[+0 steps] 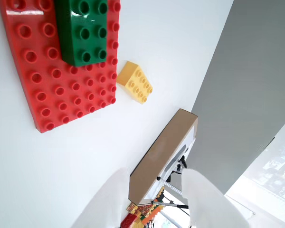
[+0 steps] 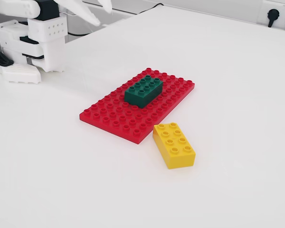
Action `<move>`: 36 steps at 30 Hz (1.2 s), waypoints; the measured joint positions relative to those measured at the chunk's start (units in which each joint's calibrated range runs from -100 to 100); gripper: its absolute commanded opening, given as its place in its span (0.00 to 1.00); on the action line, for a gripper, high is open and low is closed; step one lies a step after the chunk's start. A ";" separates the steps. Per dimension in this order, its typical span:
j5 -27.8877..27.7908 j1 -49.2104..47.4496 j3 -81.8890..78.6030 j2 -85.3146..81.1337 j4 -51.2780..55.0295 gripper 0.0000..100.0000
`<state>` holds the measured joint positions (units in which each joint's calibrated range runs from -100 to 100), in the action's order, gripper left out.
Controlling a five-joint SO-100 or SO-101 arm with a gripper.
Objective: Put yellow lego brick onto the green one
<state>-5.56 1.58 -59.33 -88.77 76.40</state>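
The yellow lego brick (image 2: 174, 145) lies flat on the white table, studs up, just off the near right corner of a red baseplate (image 2: 111, 118). The green brick (image 2: 143, 90) sits pressed on the plate, near its middle. My gripper (image 2: 103, 15) is at the top left, high above the table and well away from both bricks, open and empty. In the wrist view the yellow brick (image 1: 134, 81) lies beside the red plate (image 1: 42, 90), with the green brick (image 1: 83, 31) on it. My white fingers (image 1: 104, 204) frame the bottom edge, spread apart around the gripper's (image 1: 156, 209) empty gap.
The arm's white base (image 2: 33, 42) stands at the far left of the table. A brown box (image 1: 164, 154) and a tripod stand beyond the table edge in the wrist view. Wall sockets (image 2: 273, 13) sit at the far right.
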 measured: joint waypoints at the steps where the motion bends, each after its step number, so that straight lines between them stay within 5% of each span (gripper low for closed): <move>1: 0.00 0.37 2.98 2.62 0.09 0.14; 17: -0.52 5.38 68.98 66.10 16.16 0.14; 23: -4.73 8.92 92.70 86.37 21.43 0.15; 36: -13.36 10.39 100.90 104.35 21.78 0.25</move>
<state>-18.93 11.98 41.57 15.58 98.18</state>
